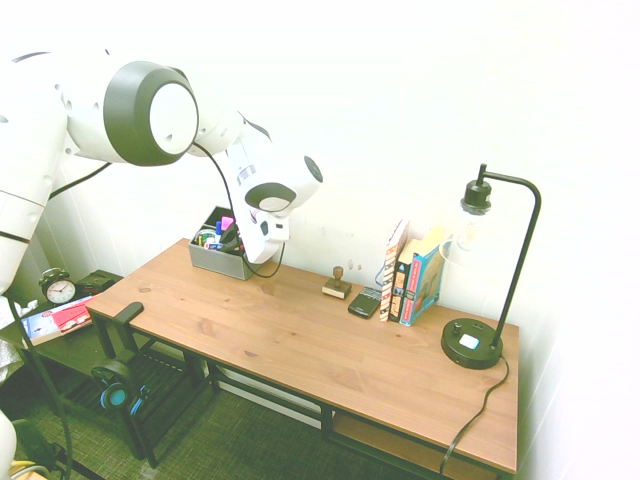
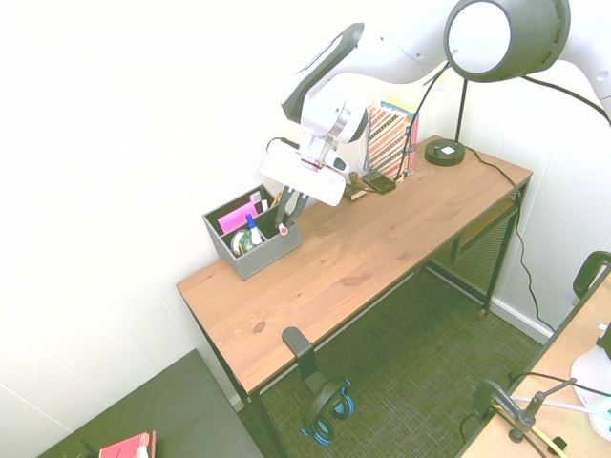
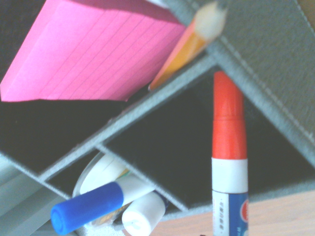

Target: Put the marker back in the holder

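Red-capped marker (image 3: 229, 162) hangs cap-first from the gripper (image 2: 289, 212), long axis steeply tilted, tip over an empty dark compartment | grey holder (image 2: 260, 254) lies directly below and just ahead | claw clenched on the marker barrel | pink notepad (image 3: 93, 54) and blue-capped pen (image 3: 88, 209) occupy neighbouring compartments

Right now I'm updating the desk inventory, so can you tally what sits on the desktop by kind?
Holder: 1
Wooden stamp: 1
Phone: 1
Books: 3, as far as the spines can be told apart
Lamp: 1
Total: 7
The marker is in the gripper, red cap over the holder, so it is not counted.
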